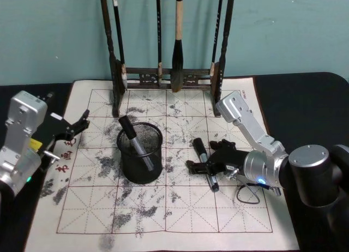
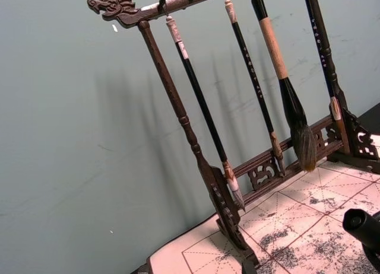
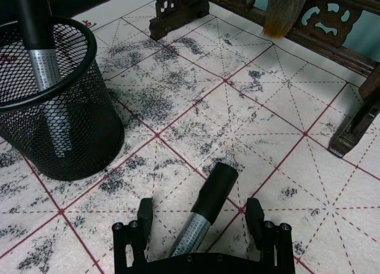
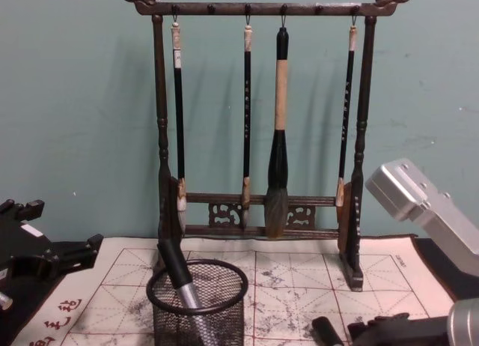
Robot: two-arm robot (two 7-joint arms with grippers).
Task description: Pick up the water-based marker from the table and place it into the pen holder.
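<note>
Squarely inside the open right pincer (image 3: 199,210) lies the marker (image 3: 214,186).

Matt wire-mesh pen holder (image 1: 139,170), felt-covered table (image 1: 185,208), dark wooden rack (image 4: 159,136).

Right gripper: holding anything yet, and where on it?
Nothing held yet. The right gripper has its fingers open either side of the marker, at its silver barrel just behind the black cap, not touching. The marker lies on the table.
</note>
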